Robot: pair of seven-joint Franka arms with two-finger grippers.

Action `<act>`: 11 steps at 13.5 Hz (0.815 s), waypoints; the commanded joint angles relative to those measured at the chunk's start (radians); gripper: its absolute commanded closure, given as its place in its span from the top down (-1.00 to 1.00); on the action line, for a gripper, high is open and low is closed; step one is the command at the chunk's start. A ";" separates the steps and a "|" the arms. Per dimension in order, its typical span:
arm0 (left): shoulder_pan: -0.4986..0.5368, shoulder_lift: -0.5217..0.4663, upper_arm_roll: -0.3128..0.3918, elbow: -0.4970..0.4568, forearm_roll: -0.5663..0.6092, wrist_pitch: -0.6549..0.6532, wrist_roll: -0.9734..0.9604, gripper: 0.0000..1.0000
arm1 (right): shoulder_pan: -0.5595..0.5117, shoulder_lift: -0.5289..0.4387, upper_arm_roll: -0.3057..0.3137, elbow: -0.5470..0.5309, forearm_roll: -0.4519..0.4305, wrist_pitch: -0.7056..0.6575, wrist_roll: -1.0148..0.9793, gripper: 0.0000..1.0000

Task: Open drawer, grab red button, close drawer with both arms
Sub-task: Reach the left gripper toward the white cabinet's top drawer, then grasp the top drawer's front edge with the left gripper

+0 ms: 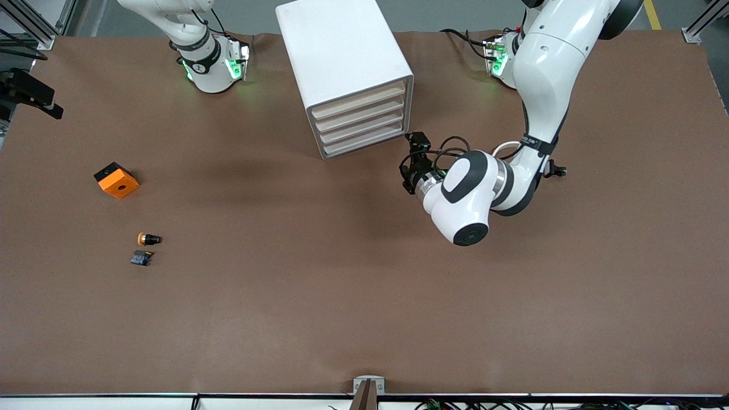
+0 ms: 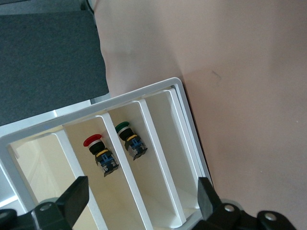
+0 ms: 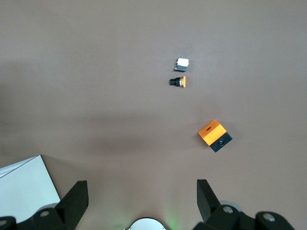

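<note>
The white cabinet (image 1: pixel 342 57) stands at the middle of the table's robot edge, its four open-fronted drawers (image 1: pixel 364 117) all pushed in. My left gripper (image 1: pixel 413 162) hovers just in front of them, open and holding nothing. In the left wrist view its fingers (image 2: pixel 72 196) frame the cabinet front. There the red-capped button (image 2: pixel 99 151) lies in one drawer (image 2: pixel 112 196), and a green-capped one (image 2: pixel 128 139) lies in the drawer beside it. My right gripper (image 3: pixel 139 199) waits high over its own base, open and empty, at the left edge of the front view.
Toward the right arm's end lie an orange cube with a hole (image 1: pixel 117 180), an orange-capped button (image 1: pixel 148 239) and a small dark block (image 1: pixel 141 258). All three show in the right wrist view too, the cube (image 3: pixel 215 135) being the largest.
</note>
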 commanded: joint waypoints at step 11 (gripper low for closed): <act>-0.009 0.157 -0.022 0.002 -0.217 -0.205 -0.194 0.64 | -0.017 -0.020 0.005 -0.020 0.008 0.007 -0.012 1.00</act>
